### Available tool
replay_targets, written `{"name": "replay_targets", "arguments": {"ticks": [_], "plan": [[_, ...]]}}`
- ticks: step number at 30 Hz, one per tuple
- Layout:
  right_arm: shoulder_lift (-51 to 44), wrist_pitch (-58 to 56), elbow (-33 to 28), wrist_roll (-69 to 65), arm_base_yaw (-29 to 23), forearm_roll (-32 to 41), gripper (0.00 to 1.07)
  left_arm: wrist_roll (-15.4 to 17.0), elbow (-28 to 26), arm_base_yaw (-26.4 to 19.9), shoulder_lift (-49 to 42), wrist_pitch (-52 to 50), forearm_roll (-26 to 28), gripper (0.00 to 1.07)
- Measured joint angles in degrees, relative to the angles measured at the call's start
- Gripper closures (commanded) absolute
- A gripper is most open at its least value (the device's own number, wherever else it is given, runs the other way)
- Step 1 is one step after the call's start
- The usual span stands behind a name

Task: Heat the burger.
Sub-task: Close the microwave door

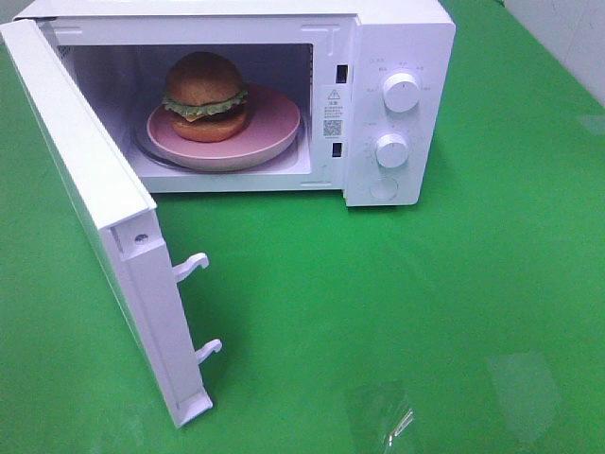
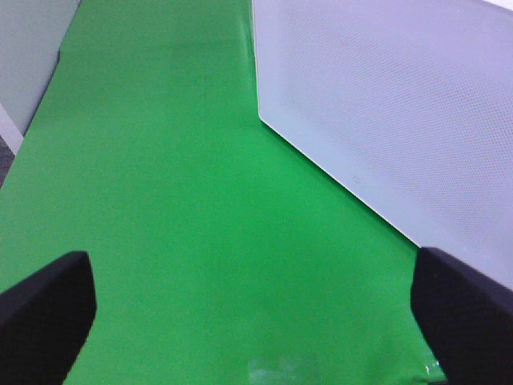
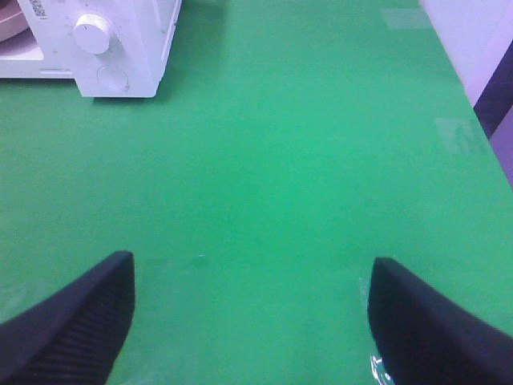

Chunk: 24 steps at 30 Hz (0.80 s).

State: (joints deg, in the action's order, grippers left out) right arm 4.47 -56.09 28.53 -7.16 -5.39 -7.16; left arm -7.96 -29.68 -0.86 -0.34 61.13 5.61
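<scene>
Sitting inside: the burger (image 1: 205, 95) is in the open microwave (image 1: 397, 38), up at 11 o'clock in the high view. It rests on the pink plate (image 1: 274, 128), toward the plate's 9 o'clock side.
Burger axis: upright, bun dome on top, the stack running straight up. It's round, so there's no long side to call. The lettuce frill and a cheese corner face the open front, at 6 o'clock.
Door: the door (image 1: 85, 180) is swung wide toward 8 o'clock, with two latch hooks (image 1: 192, 266) jutting from its edge.
Hidden or cut off: the burger's back and the plate rim behind it are out of sight. The microwave's top runs out of frame. The print around the upper knob (image 1: 402, 92) and lower knob (image 1: 391, 150) is too small to read. The high view shows neither arm, and neither wrist view shows the burger.
Left side: the left gripper (image 2: 255, 321) has its jaws spread wide and empty over the green worktop (image 2: 160, 200), with the door's dotted panel just beside one finger.
Right side: the right gripper (image 3: 252, 321) is wide too and holds nothing, with the microwave's knob corner well ahead.
Burger versus grippers: well apart from both, touched by neither. The exact bearing cannot be told.
</scene>
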Motion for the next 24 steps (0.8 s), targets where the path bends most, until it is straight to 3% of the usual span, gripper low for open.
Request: {"name": "replay_targets", "arguments": {"ticks": [5, 24], "plan": [[-4.5, 0.3, -0.3, 0.8, 0.5, 0.5, 0.31, 0.0, 0.0, 0.0, 0.0, 0.0, 0.0, 0.07], [-4.7, 0.3, -0.3, 0.9, 0.6, 0.7, 0.31, 0.0, 0.0, 0.0, 0.0, 0.0, 0.0, 0.07]]}}
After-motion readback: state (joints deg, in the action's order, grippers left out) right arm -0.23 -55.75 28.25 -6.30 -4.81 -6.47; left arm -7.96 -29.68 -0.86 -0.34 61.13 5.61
